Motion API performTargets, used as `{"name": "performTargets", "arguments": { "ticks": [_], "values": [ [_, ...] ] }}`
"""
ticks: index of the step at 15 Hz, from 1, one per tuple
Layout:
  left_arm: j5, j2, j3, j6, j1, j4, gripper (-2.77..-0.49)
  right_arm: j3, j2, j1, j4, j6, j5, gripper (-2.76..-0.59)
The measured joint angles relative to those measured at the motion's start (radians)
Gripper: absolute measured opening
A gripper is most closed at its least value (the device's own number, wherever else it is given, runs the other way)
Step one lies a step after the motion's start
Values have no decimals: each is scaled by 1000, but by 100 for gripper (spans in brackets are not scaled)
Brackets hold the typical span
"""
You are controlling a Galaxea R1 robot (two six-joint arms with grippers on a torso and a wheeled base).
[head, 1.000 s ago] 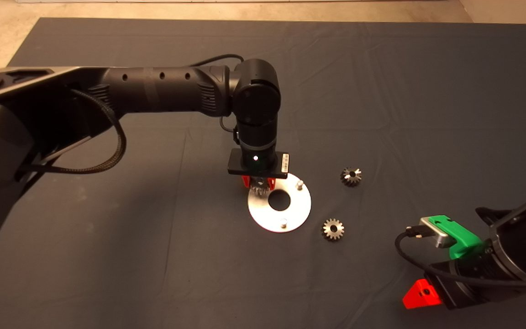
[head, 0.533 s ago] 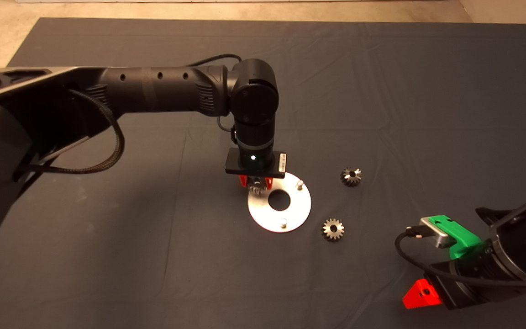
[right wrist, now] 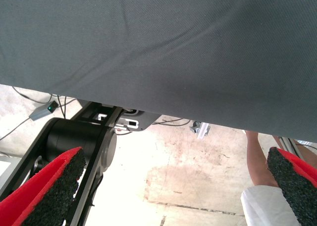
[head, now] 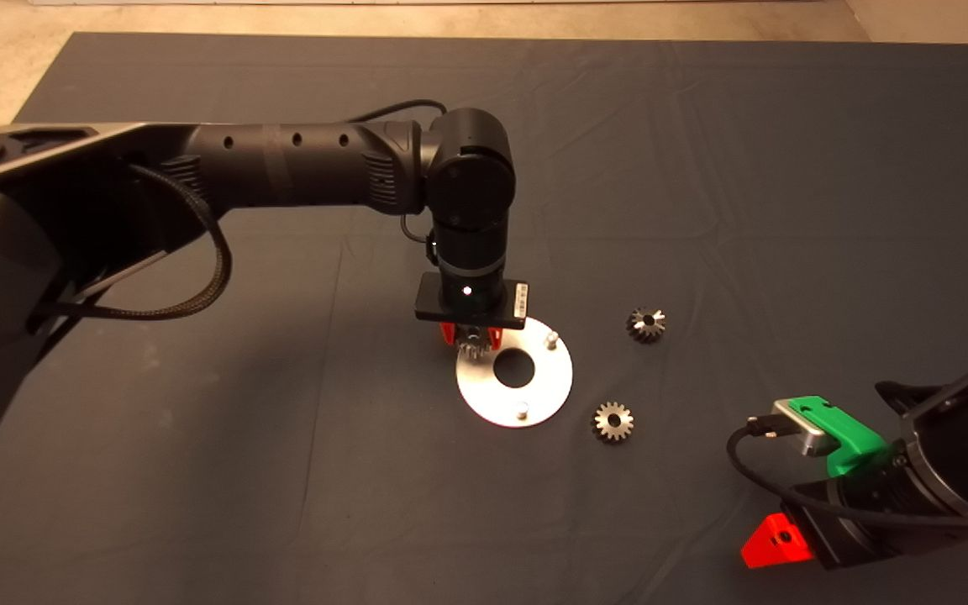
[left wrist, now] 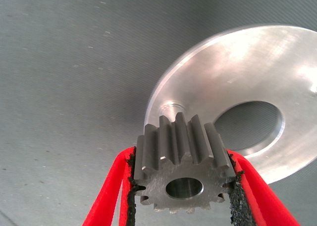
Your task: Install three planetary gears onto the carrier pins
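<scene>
My left gripper [head: 472,339] is shut on a planetary gear [left wrist: 182,166] and holds it just above the left edge of the white disc [head: 534,399]. In the left wrist view the gear hangs over the near pin [left wrist: 172,108] on the disc [left wrist: 237,82], its centre hole open. Two other pins [head: 549,339] [head: 522,411] stand bare on the disc. Two more gears [head: 645,323] [head: 612,421] lie on the mat to the right of the disc. My right gripper [head: 774,542] is parked at the lower right, open and empty.
The dark mat [head: 702,168] covers the table. My left arm [head: 299,168] reaches in from the left above the mat. In the right wrist view a person's leg [right wrist: 257,161] and a black robot base [right wrist: 74,141] show past the mat's edge.
My left gripper with the gear has stayed still over the disc's left edge. The right arm and the loose gears have not moved.
</scene>
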Motion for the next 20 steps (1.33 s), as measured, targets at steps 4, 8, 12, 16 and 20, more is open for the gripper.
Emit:
{"name": "performTargets", "arguments": {
  "ticks": [4,8,12,16,20],
  "values": [
    [-1,0,0,0,0,0,-231,0,0,0,0,0,0,-62],
    [0,-3,0,0,0,0,-231,0,0,0,0,0,0,-62],
    [2,-3,0,0,0,0,-231,0,0,0,0,0,0,-62],
    [3,-2,0,0,0,0,-231,0,0,0,0,0,0,-62],
    [3,11,0,0,1,0,-231,0,0,0,0,0,0,-62]
  ]
}}
